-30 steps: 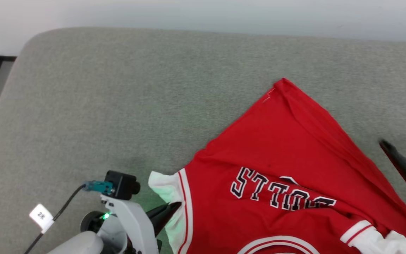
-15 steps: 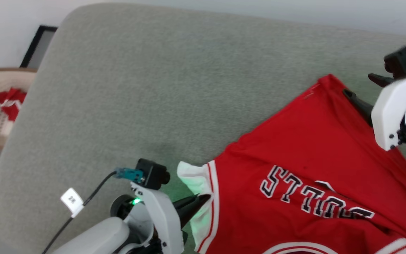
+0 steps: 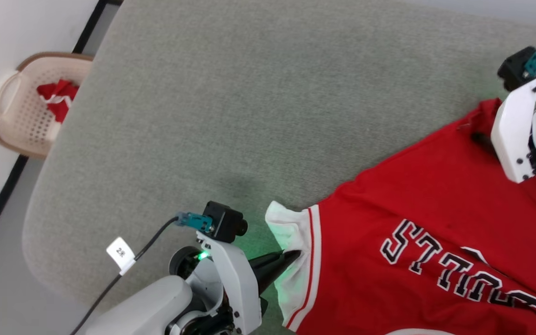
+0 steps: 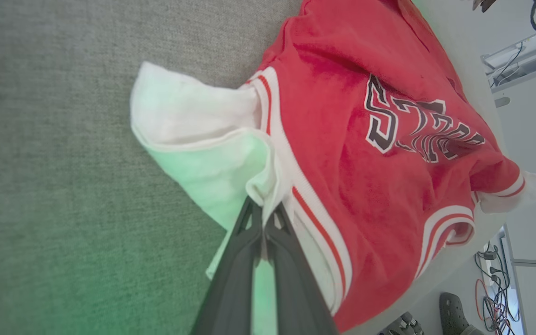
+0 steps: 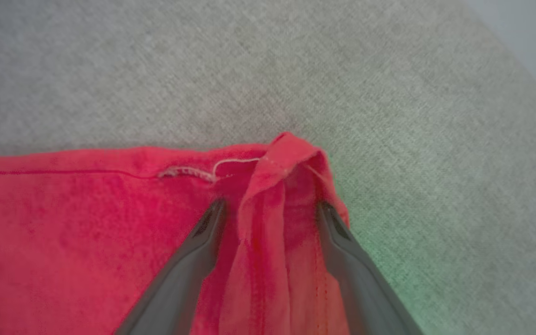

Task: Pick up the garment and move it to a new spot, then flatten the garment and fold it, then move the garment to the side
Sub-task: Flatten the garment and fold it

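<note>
Head view: garment (image 3: 435, 195) spread on the right half of the desk (image 3: 203, 116), toward the near edge.
Left fingers (image 4: 242, 260): together, clamped on the white sleeve (image 4: 189, 107).
Right fingers (image 5: 189, 270): apart, straddling a fold at the red hem corner.
Basket (image 3: 23, 125): beyond the left edge, red cloth (image 3: 56, 95) inside.

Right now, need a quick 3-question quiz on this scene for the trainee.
1. True or false: the left jaws are shut on the garment's white sleeve.
2. The right jaws are: A) shut on the black lettering; B) open, astride a fold at the red corner; C) shut on the white sleeve.
3. Fill in: the basket beside the grey cushion holds ___ cloth.
Key: 1 true; 2 B; 3 red.
</note>
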{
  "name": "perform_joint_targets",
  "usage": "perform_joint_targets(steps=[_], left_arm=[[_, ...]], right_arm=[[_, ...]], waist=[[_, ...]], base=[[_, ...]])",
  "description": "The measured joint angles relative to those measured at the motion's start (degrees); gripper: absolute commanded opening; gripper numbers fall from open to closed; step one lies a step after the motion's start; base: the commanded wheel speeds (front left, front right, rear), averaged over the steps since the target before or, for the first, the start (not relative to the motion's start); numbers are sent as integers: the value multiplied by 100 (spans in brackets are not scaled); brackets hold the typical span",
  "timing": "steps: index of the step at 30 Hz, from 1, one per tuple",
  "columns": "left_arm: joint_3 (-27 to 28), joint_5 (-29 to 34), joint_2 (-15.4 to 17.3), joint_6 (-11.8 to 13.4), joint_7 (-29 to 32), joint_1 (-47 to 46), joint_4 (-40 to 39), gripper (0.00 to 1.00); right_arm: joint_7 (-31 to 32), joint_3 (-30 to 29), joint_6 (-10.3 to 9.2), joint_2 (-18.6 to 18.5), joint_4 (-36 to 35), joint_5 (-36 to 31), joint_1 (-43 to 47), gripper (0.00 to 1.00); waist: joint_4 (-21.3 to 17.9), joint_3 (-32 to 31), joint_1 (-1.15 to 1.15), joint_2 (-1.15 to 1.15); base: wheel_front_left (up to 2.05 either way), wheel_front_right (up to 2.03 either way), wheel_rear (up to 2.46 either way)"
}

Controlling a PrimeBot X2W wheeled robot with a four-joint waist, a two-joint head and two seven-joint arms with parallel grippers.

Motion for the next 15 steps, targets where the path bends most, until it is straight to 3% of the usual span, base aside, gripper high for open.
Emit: perform_joint_targets(steps=[2,5,11,15], left_arm=[[-11,0,-25,-34,-8,-5,58,0],[-19,-2,-51,-57,-7,-14,137,0],[0,-81,5,-100,157,-121,274,0],[178,-257,293,142,577,-447,253,0]], right_arm=[[270,141,-1,24,159,238,-159,0],[677,419,-5,4,207,532,-379,0],[590,657,2,20,404,932,-555,0],[355,767,1,0,397,1120,-581,0]], waist=[[64,37,0,0],[131,76,0,0],[91,52,0,0],[-23,-67,0,0]], base=[[0,0,0],[0,0,0],[0,0,0],[0,0,0]])
